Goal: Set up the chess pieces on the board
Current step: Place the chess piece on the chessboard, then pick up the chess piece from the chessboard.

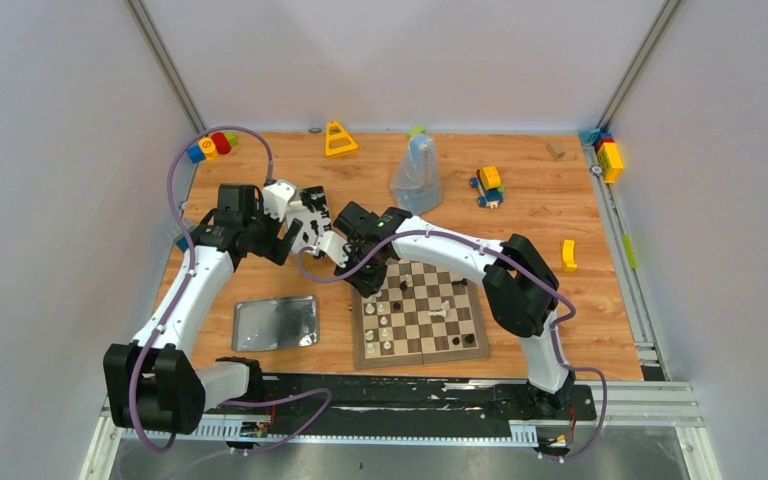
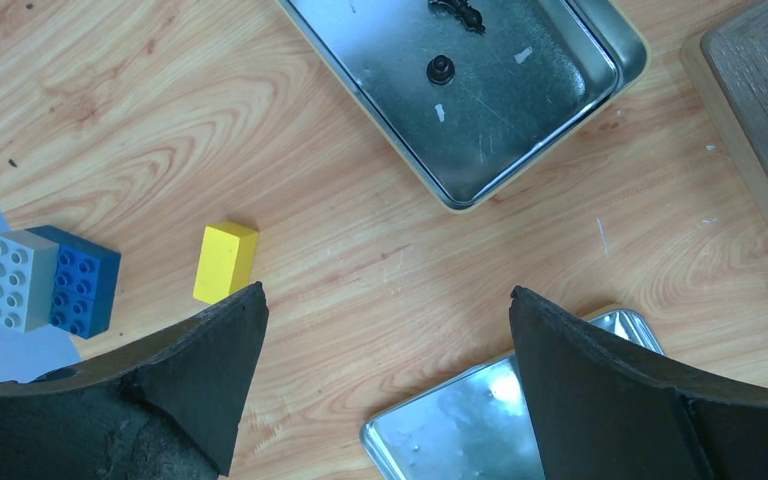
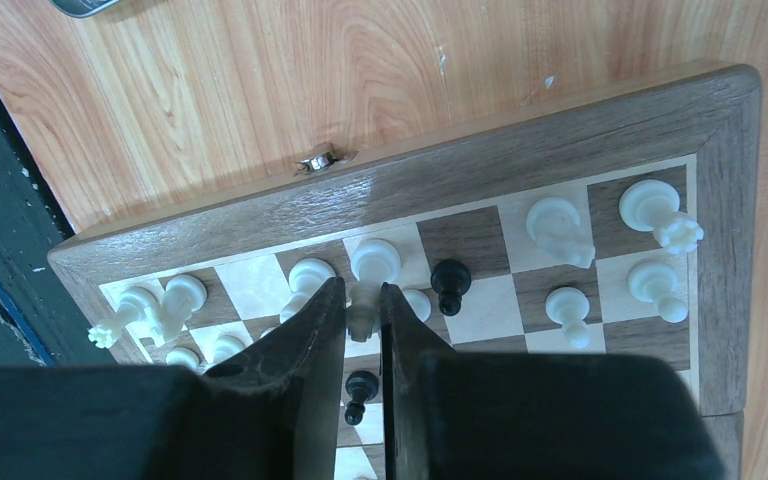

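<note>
1. Grey walls (image 1: 380, 60) box a wooden table (image 1: 530, 235) on three sides. The board (image 1: 440, 345) lies near its front edge.
2. The right gripper (image 3: 363, 298) hangs over the board's edge rows, its fingers (image 3: 300, 340) clenched on a cream piece (image 3: 363, 315) between them.
3. Other chess pieces (image 3: 558, 230) crowd both sides of those fingers. A black pawn (image 3: 450, 283) stands just beside them, leaving little room.
4. Beyond the fingertips runs the board's brown border with a small metal clasp (image 3: 315, 160), then bare wood.
5. The left gripper (image 2: 388, 295) is spread wide, holding nothing, over bare table.
6. Ahead of its fingers (image 2: 210, 370) lies an open tin (image 2: 530, 110) holding black pieces (image 2: 441, 69). A shiny lid (image 2: 450, 430) lies partly under one finger, and a yellow block (image 2: 225, 262) sits just outside the other.
</note>
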You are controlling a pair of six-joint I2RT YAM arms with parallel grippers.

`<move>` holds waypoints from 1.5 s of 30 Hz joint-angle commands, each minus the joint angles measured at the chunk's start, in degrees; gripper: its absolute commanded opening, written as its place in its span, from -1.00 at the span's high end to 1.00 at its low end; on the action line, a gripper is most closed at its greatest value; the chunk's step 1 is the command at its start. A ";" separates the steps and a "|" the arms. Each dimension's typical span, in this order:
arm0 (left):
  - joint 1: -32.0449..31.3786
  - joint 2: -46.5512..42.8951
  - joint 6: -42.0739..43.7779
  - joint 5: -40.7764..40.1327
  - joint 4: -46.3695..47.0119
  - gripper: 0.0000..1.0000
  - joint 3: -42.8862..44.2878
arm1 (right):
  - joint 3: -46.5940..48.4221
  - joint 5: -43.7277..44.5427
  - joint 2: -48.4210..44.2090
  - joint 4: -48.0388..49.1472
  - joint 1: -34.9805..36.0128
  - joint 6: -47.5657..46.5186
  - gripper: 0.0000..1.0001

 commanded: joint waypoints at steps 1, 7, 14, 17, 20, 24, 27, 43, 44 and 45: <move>0.42 -0.47 -0.75 0.91 1.24 -0.96 0.49 | 2.34 0.76 0.24 0.03 0.48 -0.43 0.78; 0.45 -0.47 -0.61 0.88 1.28 -0.96 0.36 | 2.30 1.62 -0.98 0.05 0.54 -0.03 0.37; 0.46 -0.08 -0.44 1.22 1.29 -0.96 0.31 | 2.78 1.86 -3.97 0.44 -0.01 1.03 0.05; 0.43 -0.24 -0.49 1.28 1.20 -0.96 0.39 | 2.74 0.85 -5.41 0.72 -1.12 1.98 0.05; 0.42 -0.38 -0.48 1.56 1.20 -0.96 0.42 | 2.46 0.24 -6.40 1.32 -2.54 2.86 0.10; 0.46 -0.35 -0.48 1.71 1.20 -0.96 0.40 | 2.28 0.04 -6.34 1.69 -3.87 3.48 0.19; 0.43 -0.31 -0.56 1.80 1.11 -0.96 0.49 | 2.18 0.10 -5.40 1.94 -4.57 3.61 0.24; 0.44 0.05 -0.48 1.54 1.20 -0.96 0.40 | 3.39 -1.56 0.36 2.22 -4.99 3.74 0.28; 0.46 0.06 -0.48 1.47 1.20 -0.96 0.40 | 3.42 -1.69 0.71 2.19 -4.99 3.74 0.28; 0.46 0.02 -0.48 1.46 1.24 -0.96 0.40 | 3.40 -1.84 0.86 2.26 -4.99 3.74 0.28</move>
